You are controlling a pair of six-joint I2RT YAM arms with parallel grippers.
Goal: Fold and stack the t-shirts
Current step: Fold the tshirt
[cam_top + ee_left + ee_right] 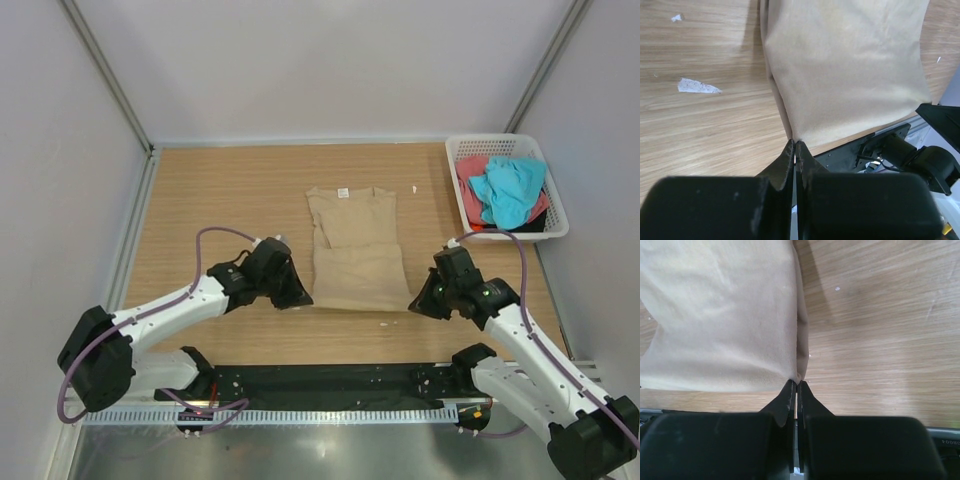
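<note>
At desk (pixel 220 200) centre, the tan t-shirt (pixel 352 250) lies with its near edge held up; left fingers (pixel 786 162) clamp its 7 o'clock hem corner, right fingers (pixel 786 400) its 5 o'clock. Thin pinches could slip mid-fold, skewing the fold.

Folded shirt (pixel 355 255) mid-table (pixel 220 190), L pincer (pixel 303 298) at its near-left corner, R pincer (pixel 413 306) near-right; basket (pixel 497 139) w/ shirts (pixel 510 190) far right.

Tan shirt (pixel 355 250): near corners hidden under left gripper (pixel 297 297) and right gripper (pixel 416 306). Neck label (pixel 342 192) too small to read. Dark item (pixel 532 225) in basket (pixel 519 236) mostly covered, unclear.
</note>
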